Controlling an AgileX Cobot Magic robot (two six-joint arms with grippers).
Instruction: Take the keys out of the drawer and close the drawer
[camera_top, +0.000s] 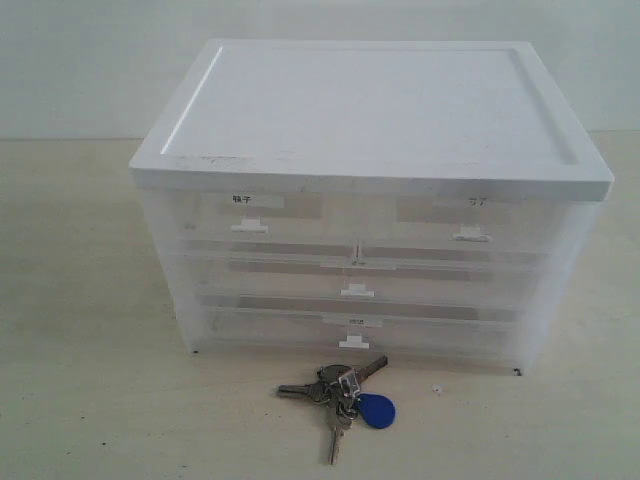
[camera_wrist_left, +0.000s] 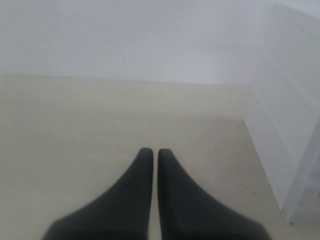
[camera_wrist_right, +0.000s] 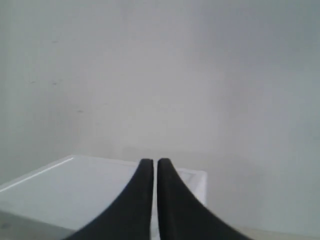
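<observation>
The keys, with their blue fob, lie on the table just in front of the cabinet's bottom edge. The drawer is the upper right half-width one with the faint label; its front sits flush with the others, its white tab handle showing. Neither gripper appears in the exterior view. My left gripper is shut and empty, raised over bare table beside the cabinet's side wall. My right gripper is shut and empty, moving high up in front of the cabinet.
The clear plastic cabinet has a white lid. It holds an upper left half-width drawer with bolder label characters and two full-width drawers below. Pale wooden table surrounds it, with a plain wall behind.
</observation>
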